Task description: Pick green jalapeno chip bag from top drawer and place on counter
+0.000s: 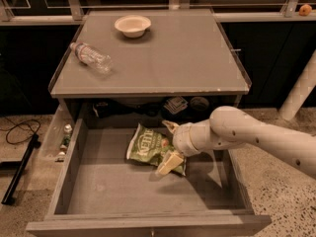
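The green jalapeno chip bag (147,149) lies flat on the bottom of the open top drawer (113,191), near its middle and toward the back. My gripper (169,146) reaches in from the right and sits low over the bag's right end. It is open, with one fingertip (170,127) behind the bag and the other fingertip (168,164) in front of it, over the bag's lower right corner. The counter (173,58) is the grey cabinet top above the drawer.
A clear plastic water bottle (91,57) lies on its side at the counter's left. A beige bowl (132,25) stands at the back. Dark items (177,104) sit in the recess behind the drawer. Small objects (63,141) lie left of the drawer.
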`<state>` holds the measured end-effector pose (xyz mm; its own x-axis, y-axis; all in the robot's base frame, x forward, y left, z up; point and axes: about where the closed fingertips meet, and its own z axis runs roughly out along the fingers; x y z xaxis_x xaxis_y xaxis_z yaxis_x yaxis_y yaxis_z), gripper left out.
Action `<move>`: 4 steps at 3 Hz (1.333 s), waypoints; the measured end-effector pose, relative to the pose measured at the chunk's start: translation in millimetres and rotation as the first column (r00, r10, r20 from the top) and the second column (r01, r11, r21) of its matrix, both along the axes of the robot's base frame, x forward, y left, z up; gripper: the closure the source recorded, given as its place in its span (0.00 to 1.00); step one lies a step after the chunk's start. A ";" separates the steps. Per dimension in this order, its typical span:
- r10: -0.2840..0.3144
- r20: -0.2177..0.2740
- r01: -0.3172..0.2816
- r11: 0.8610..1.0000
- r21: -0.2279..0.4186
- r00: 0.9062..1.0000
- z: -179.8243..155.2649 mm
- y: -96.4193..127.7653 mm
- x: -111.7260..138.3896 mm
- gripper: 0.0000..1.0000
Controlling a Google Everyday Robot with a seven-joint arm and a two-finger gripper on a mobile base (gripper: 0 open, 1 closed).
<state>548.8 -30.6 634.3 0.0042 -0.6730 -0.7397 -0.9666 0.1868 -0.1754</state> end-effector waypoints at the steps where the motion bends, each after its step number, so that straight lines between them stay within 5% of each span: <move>1: 0.000 0.000 0.000 1.000 0.000 1.000 0.0 0.2 0.0 0.19; 4: 0.001 0.000 -0.001 1.000 0.000 1.000 -0.1 0.3 0.0 0.89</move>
